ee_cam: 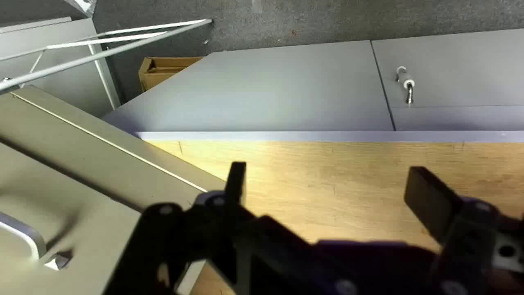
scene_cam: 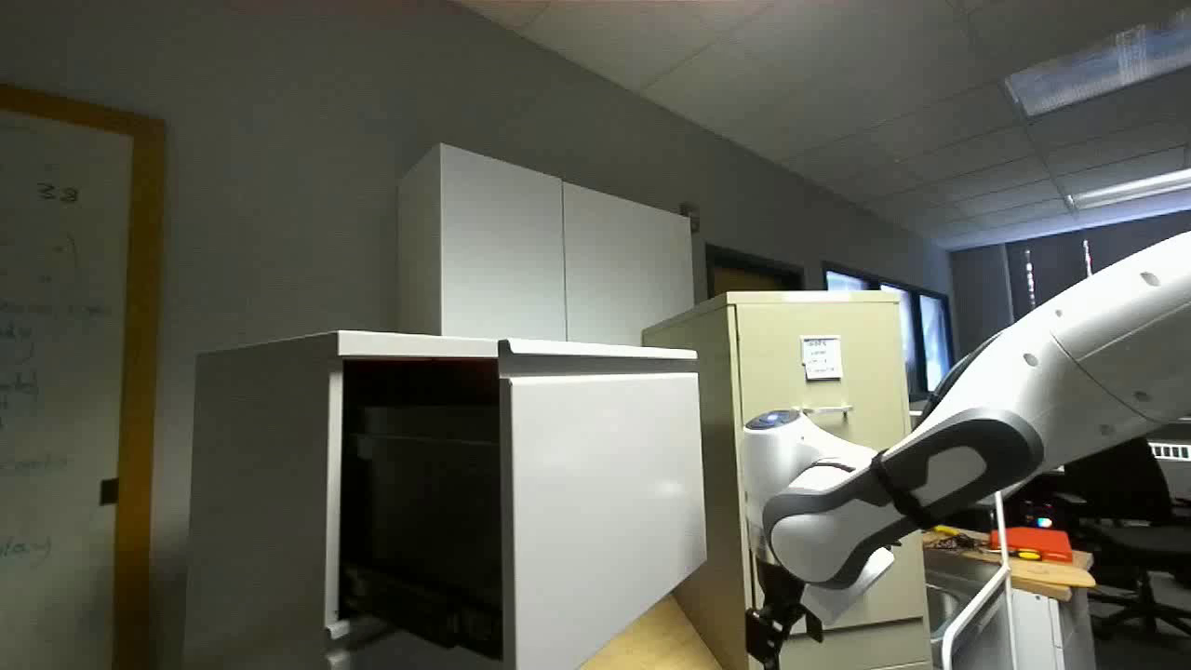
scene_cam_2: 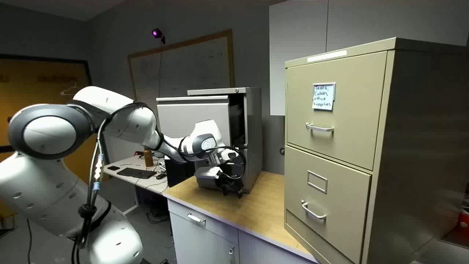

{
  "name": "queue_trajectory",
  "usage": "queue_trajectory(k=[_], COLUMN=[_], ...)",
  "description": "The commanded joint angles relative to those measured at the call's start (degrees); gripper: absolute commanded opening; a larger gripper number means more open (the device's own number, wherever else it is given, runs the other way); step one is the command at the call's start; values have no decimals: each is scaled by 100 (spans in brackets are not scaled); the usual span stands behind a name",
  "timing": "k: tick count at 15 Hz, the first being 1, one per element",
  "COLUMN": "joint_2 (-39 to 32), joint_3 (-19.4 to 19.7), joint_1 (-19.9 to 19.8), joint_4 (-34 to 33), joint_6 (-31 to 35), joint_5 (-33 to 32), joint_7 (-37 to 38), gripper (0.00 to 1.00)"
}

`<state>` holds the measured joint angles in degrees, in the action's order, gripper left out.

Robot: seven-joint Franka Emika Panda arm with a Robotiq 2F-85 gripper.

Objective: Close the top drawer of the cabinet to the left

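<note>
The light grey-white cabinet (scene_cam: 260, 484) stands on a wooden counter; its side also shows in an exterior view (scene_cam_2: 254, 146). Its top drawer (scene_cam: 605, 493) is pulled well out, with a dark interior behind the plain front. The drawer front also shows in an exterior view (scene_cam_2: 183, 115), partly hidden behind the arm. My gripper (scene_cam: 782, 637) points down, in front of and apart from the drawer front, on the beige filing cabinet's side. It also shows low over the counter in an exterior view (scene_cam_2: 231, 189). In the wrist view the gripper (ee_cam: 327, 172) is open with nothing between its fingers.
The beige filing cabinet (scene_cam_2: 333, 128) stands close beside the gripper, its handles sticking out; it fills the wrist view's lower left (ee_cam: 82, 164). The wooden counter (ee_cam: 335, 196) lies below the fingers. A white two-door cabinet (scene_cam: 502, 251) is behind. A desk (scene_cam_2: 128, 165) holds a keyboard.
</note>
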<state>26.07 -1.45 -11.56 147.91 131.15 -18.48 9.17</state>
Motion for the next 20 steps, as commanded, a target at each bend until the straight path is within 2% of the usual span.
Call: queue_trajectory(k=[1,14,20], joint_2=[-1,3,418], joint_3=[66,69,146], joint_1=[70,57,71], joint_4=[-13,-32,-182], joint_6=[-27,21,173], joint_5=[-32,-18,45], joint_7=[22,86,-26], gripper=[100,100,100])
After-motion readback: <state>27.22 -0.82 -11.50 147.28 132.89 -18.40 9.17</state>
